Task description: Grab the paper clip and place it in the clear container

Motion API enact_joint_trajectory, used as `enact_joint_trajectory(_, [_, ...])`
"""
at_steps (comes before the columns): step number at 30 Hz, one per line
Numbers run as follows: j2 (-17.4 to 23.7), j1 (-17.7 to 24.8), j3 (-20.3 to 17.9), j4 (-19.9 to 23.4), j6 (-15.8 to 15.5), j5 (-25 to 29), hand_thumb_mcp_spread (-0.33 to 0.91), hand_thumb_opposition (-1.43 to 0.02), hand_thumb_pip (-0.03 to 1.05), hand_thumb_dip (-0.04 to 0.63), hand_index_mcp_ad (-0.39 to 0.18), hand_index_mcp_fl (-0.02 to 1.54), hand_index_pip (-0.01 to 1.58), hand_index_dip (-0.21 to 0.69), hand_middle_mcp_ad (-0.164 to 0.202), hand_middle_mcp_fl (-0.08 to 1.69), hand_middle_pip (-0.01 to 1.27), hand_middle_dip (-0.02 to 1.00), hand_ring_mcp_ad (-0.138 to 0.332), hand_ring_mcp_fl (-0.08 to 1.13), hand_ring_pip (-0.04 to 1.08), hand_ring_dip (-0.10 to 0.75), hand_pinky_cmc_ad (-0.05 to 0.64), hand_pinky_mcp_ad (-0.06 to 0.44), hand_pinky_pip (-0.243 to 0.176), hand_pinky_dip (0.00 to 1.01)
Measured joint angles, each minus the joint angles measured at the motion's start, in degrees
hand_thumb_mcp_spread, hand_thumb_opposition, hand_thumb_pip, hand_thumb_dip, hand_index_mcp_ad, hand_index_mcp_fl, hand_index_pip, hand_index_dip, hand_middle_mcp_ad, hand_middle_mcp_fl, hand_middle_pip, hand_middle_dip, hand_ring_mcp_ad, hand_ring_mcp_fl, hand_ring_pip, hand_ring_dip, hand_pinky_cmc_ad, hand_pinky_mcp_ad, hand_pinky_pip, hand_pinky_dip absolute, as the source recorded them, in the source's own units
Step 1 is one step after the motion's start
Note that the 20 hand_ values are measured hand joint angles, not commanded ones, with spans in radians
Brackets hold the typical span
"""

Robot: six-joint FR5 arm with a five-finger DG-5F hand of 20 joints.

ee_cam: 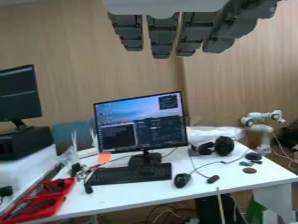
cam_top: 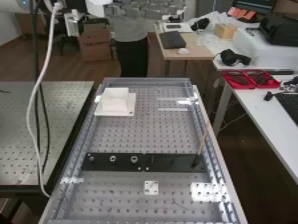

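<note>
Hanging straight and slightly apart, the fingers of the hand (ee_cam: 161, 42) hold nothing, a posture that probably leaves room to close on something thin. In the high view, what may be the paper clip (cam_top: 179, 204), too faint to confirm, lies near 5 o'clock on the perforated surface (cam_top: 126, 135), perhaps set apart from the small white plate (cam_top: 151, 188) at 6 o'clock for easier pinching. At 11 o'clock, a white block (cam_top: 116, 98) rests on a square base, likely for stability. Which item is the clear container, I cannot tell.
</note>
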Motion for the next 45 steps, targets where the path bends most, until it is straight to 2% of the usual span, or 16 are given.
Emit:
enact_joint_trajectory(2, [-0.2,0.1,-0.4,0.4,0.1,0.6,0.0,0.01,0.0,0.007,-0.014,-0.01,0.02,0.019,0.063,0.01,0.02,0.03,0.051,0.0,0.0,0.012,0.052,0.054,-0.01,0.02])
enact_joint_trajectory(5, [-0.5,0.1,-1.2,1.1,-0.2,1.7,0.01,-0.02,0.03,0.0,0.007,-0.01,0.01,0.016,0.063,0.01,0.02,0.02,0.037,0.0,0.0,0.012,0.04,0.033,-0.01,0.02])
enact_joint_trajectory(6, [-0.8,0.1,-1.6,1.3,-0.2,2.1,0.09,-0.11,0.15,0.005,0.007,-0.01,0.01,0.014,0.063,0.0,0.02,0.02,0.037,0.0,0.01,0.012,0.04,0.052,-0.01,0.03])
enact_joint_trajectory(8, [-1.2,0.0,-2.0,1.6,-0.3,2.8,0.21,-0.28,0.32,0.009,0.007,-0.01,0.04,0.033,0.063,0.01,0.07,0.03,0.037,0.0,0.02,0.012,0.065,0.082,-0.012,0.06])
enact_joint_trajectory(11, [-1.9,-0.3,-2.7,1.8,-0.2,4.3,0.22,-0.42,0.27,0.003,0.003,0.01,0.05,0.059,0.063,0.01,0.09,0.05,0.045,0.0,0.04,0.023,0.133,0.166,-0.012,0.11])
enact_joint_trajectory(15, [-2.9,-0.8,-4.2,2.8,0.2,6.4,0.27,-0.57,0.33,0.023,0.005,0.02,0.07,0.063,0.063,0.0,0.11,0.1,0.077,0.0,0.07,0.035,0.225,0.229,-0.028,0.18])
enact_joint_trajectory(16, [-3.2,-1.0,-4.5,3.0,0.4,6.8,0.27,-0.59,0.33,0.03,0.002,0.02,0.07,0.063,0.066,0.0,0.12,0.11,0.091,0.0,0.08,0.04,0.234,0.229,-0.031,0.18])
enact_joint_trajectory(18, [-3.9,-1.3,-5.0,3.3,0.9,7.5,0.27,-0.61,0.34,0.035,0.0,0.02,0.08,0.063,0.068,0.01,0.12,0.11,0.091,0.0,0.08,0.044,0.267,0.25,-0.04,0.2])
enact_joint_trajectory(20, [-4.5,-1.6,-5.7,3.7,1.3,8.4,0.26,-0.61,0.36,0.037,0.0,0.02,0.08,0.065,0.066,0.01,0.12,0.11,0.11,0.0,0.08,0.044,0.283,0.248,-0.044,0.2])
enact_joint_trajectory(23, [-5.6,-2.0,-6.6,4.4,1.7,9.6,0.28,-0.64,0.36,0.035,0.0,0.04,0.09,0.065,0.091,0.01,0.12,0.11,0.113,0.0,0.08,0.04,0.298,0.265,-0.044,0.2])
enact_joint_trajectory(27, [-7.1,-2.5,-7.5,4.9,2.3,11.3,0.29,-0.65,0.4,0.049,-0.009,0.06,0.1,0.065,0.093,0.0,0.13,0.11,0.113,0.0,0.08,0.044,0.295,0.265,-0.044,0.2])
enact_joint_trajectory(30, [-8.1,-2.9,-8.1,5.1,3.2,12.3,0.32,-0.68,0.4,0.089,-0.024,0.08,0.1,0.066,0.093,0.0,0.13,0.13,0.11,0.0,0.07,0.051,0.316,0.264,-0.052,0.2])
enact_joint_trajectory(33, [-9.1,-3.5,-9.1,6.1,4.0,13.7,0.34,-0.69,0.47,0.113,-0.028,0.12,0.1,0.079,0.093,0.0,0.13,0.13,0.113,0.0,0.07,0.051,0.316,0.264,-0.054,0.2])
enact_joint_trajectory(37, [-10.2,-4.1,-10.0,7.5,4.6,15.2,0.36,-0.71,0.48,0.152,-0.028,0.15,0.12,0.084,0.093,0.0,0.13,0.13,0.113,0.0,0.07,0.051,0.316,0.264,-0.054,0.2])
enact_joint_trajectory(45, [-12.9,-5.3,-9.8,8.7,4.9,16.1,0.39,-0.75,0.52,0.19,-0.045,0.28,0.42,0.106,0.093,0.01,0.13,0.13,0.113,0.0,0.07,0.051,0.316,0.264,-0.054,0.2])
